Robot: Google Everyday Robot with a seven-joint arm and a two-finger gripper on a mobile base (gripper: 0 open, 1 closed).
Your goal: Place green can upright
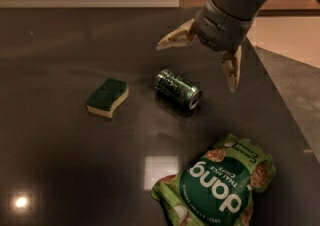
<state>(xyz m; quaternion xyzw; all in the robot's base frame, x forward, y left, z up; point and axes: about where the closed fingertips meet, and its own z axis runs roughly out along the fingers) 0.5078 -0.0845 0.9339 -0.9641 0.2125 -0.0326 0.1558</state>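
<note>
Can (177, 88) on side, mid table (60, 160). Sponge (107, 97) left of can, apart. Chip bag (220, 190) nearer front, right. Gripper (196, 68) just behind and above can, not touching.
</note>
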